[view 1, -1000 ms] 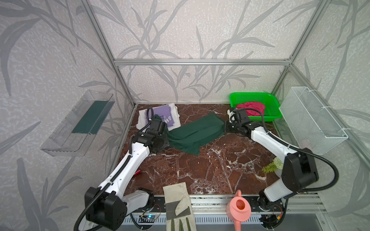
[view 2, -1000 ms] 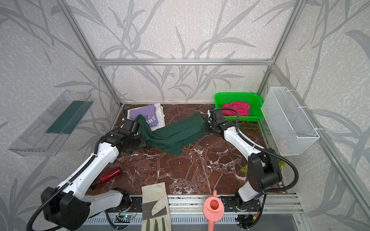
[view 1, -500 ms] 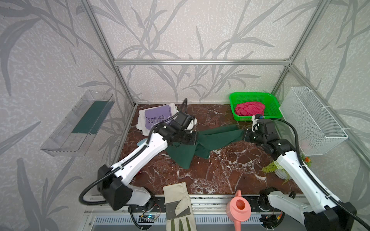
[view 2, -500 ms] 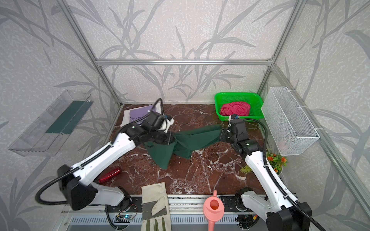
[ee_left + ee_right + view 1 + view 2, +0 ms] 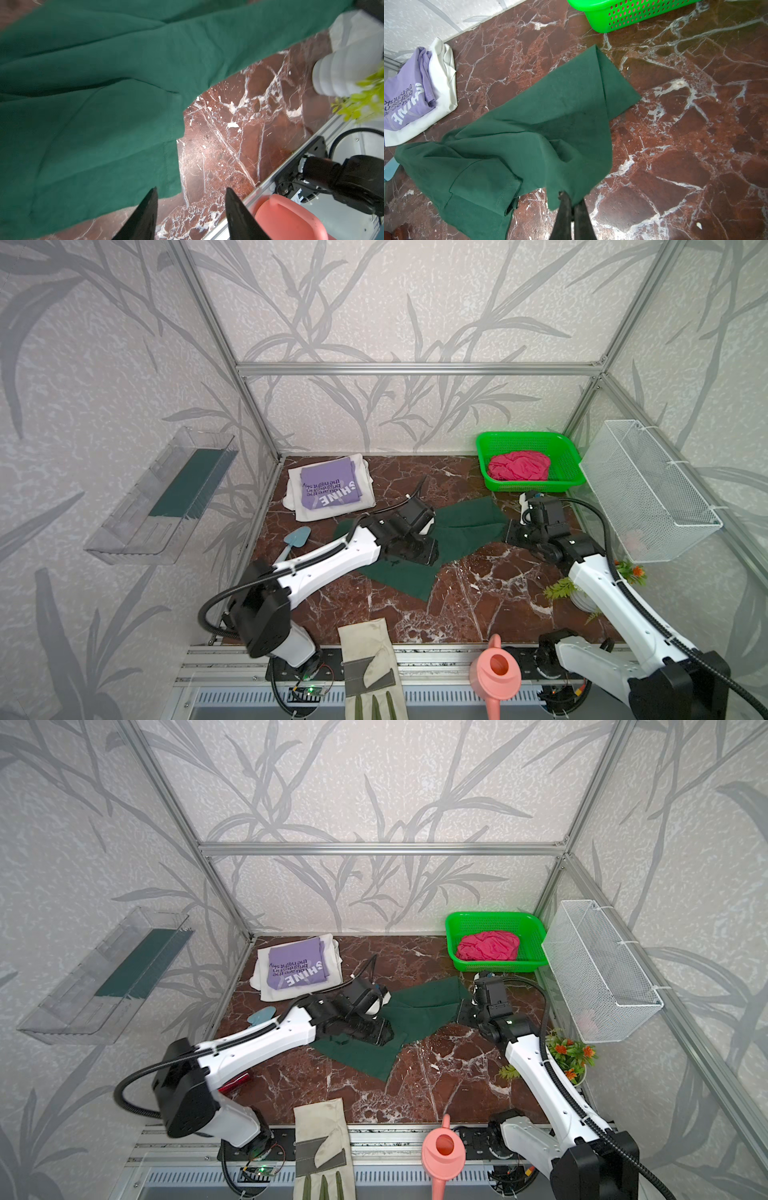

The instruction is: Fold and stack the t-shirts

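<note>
Dark green t-shirt point(image 5: 529, 124) lay at the middle of the worktop point(image 5: 675, 145); your right gripper point(image 5: 572, 197) was clamped on its edge, your left gripper point(image 5: 191, 188) stood apart, empty.

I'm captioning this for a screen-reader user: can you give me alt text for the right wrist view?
The right hand pinches an edge of a rumpled dark green t-shirt lying on a red-brown marble table. Nearby, a folded lilac t-shirt printed SHINE lies on a white t-shirt, and part of a green basket shows.
</note>
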{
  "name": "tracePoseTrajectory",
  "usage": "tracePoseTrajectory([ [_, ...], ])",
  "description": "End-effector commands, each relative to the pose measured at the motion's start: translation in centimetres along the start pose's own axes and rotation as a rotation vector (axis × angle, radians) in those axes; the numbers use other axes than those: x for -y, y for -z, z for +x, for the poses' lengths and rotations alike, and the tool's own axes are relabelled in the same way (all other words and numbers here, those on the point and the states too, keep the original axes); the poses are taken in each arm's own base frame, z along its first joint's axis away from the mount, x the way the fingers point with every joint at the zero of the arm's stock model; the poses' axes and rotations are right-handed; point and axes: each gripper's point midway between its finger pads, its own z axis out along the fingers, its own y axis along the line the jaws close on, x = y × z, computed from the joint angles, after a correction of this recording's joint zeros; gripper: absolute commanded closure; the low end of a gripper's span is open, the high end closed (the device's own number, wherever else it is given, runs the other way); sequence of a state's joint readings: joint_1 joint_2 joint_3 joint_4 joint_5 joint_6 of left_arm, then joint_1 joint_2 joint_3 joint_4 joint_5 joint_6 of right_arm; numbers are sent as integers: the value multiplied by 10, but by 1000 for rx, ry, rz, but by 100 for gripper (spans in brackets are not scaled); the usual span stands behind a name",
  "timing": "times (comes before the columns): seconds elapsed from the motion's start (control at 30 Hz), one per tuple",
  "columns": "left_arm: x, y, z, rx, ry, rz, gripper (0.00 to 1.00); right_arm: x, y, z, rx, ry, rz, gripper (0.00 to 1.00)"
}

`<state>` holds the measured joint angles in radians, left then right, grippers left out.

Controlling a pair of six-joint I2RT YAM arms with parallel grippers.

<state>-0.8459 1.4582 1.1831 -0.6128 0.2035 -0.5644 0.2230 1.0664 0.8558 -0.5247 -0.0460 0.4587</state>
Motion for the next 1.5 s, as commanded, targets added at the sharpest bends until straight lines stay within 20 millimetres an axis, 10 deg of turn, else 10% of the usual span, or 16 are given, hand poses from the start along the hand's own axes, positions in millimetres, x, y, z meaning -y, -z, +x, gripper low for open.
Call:
tracePoseTrajectory([
  [0.0, -30, -16, 38, -66, 132, -96, 51, -2, -5, 0, -4, 11, -21, 100],
  [0.4, -23, -79, 88, -255, -14, -257, 49, -1, -12, 3, -23, 18, -38, 100],
  [0.93, -41, -110, 127, -396, -68, -338, 57, 3, -11, -1, -17, 7, -39, 100],
  [1.07, -52, -112, 134, -409, -75, -383, 71, 2, -10, -2, -14, 0, -45, 100],
  [1.23, -58, -82, 115, -308, -73, -435, 93, -4, -4, -9, -9, 15, -62, 100],
  [1.47, -71, 39, 32, 48, -13, -460, 100, -26, 20, -34, 41, 38, -136, 100],
])
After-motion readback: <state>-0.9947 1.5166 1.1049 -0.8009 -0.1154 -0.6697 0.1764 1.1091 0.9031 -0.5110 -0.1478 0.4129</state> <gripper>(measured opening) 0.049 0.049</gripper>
